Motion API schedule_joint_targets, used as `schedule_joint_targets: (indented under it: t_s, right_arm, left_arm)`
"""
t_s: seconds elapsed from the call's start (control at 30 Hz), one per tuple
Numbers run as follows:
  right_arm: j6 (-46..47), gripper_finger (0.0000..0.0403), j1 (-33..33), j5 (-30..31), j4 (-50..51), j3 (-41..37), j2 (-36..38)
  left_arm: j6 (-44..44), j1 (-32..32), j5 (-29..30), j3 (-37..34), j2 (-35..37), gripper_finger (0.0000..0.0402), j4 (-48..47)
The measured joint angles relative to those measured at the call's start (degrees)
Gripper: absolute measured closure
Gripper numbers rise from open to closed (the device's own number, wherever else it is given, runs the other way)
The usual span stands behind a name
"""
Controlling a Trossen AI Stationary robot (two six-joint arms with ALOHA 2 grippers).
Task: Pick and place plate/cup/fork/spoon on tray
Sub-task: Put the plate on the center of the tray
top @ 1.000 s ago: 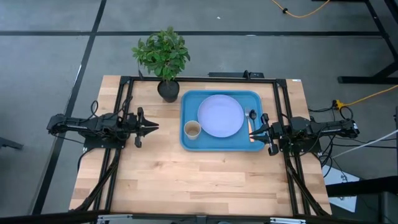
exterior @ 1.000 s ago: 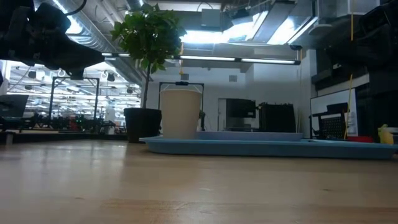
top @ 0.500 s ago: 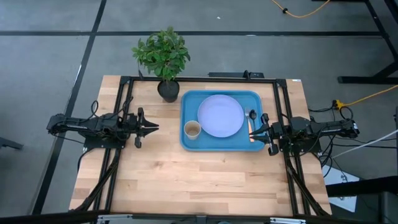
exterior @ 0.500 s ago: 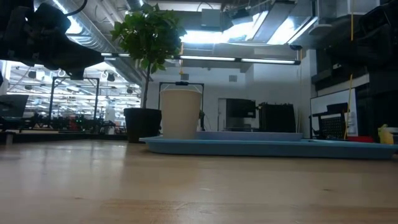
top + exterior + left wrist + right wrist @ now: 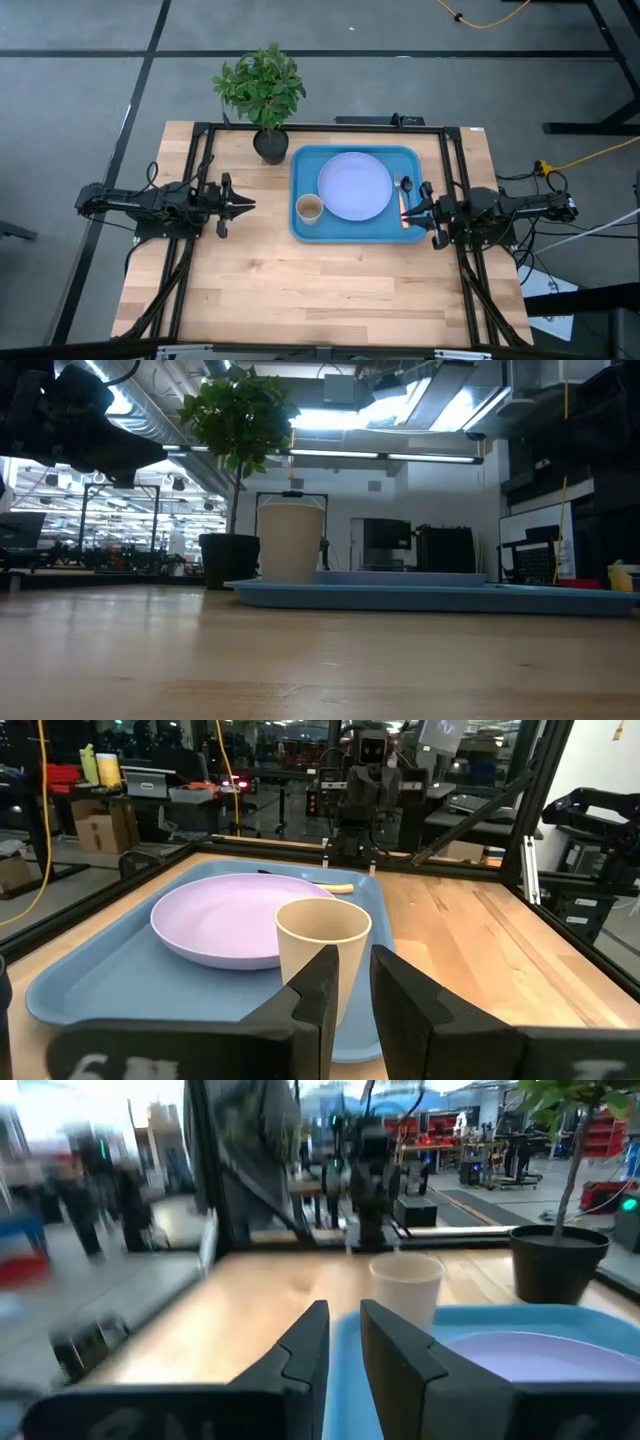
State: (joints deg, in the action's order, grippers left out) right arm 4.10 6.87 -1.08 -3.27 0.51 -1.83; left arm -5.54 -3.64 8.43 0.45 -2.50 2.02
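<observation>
Left gripper [image 5: 247, 204] hovering over bare table [image 5: 300, 290] left of tray [image 5: 345, 232], fingers nearly together, holding nothing. Cup [image 5: 309, 208] sitting in tray's near-left corner, plate [image 5: 354, 186] lying mid-tray, spoon [image 5: 406, 185] lying just right of plate. Right gripper [image 5: 408, 214] hanging at tray's right edge, narrow gap, gripping nothing.

What sits around my work, apart from the job itself

A potted plant [image 5: 262, 95] stands at the far edge of my wooden table [image 5: 310, 290], its leafy green top spreading over a dark pot [image 5: 271, 146]. A black metal frame [image 5: 200, 130] runs along the table's sides. Beyond the table I see grey floor [image 5: 80, 110] crossed by dark lines, a yellow cable [image 5: 490, 20] lying on it, and, looking level, a workshop with bright ceiling lights [image 5: 380, 457].
</observation>
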Motion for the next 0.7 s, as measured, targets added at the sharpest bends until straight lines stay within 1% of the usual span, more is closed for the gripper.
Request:
schedule_joint_targets:
  t_s: [0.13, 0.23, 0.37, 0.5, 0.6, 0.7]
  right_arm:
    - [9.10, 0.0336, -0.01, 0.09, -7.06, 0.00, 0.02]
    - [13.30, 0.0336, -0.01, 0.05, -13.40, 0.00, -0.08]
    - [12.20, 0.0336, 0.00, -0.55, -21.02, 0.00, -1.83]
    - [11.90, 0.0336, 0.00, 0.37, -26.49, 0.02, -6.20]
    - [10.03, 0.0336, 0.00, 2.42, -27.98, 0.36, -10.75]
    - [8.42, 0.0336, 0.02, 6.58, -25.56, 2.77, -16.60]
  left_arm:
    - [0.00, 0.00, 0.01, 0.00, 0.00, 0.0347, 0.02]
    - [0.00, 0.00, 0.02, 0.00, 0.00, 0.0347, 0.04]
    - [-0.01, 0.00, 0.01, 0.00, 0.00, 0.0347, 0.04]
    - [0.00, 0.00, 0.00, -0.02, 0.00, 0.0347, 0.07]
    - [-0.02, 0.00, 0.02, -0.02, 0.00, 0.0347, 0.07]
    - [-0.02, 0.00, 0.02, -0.02, 0.00, 0.0347, 0.08]
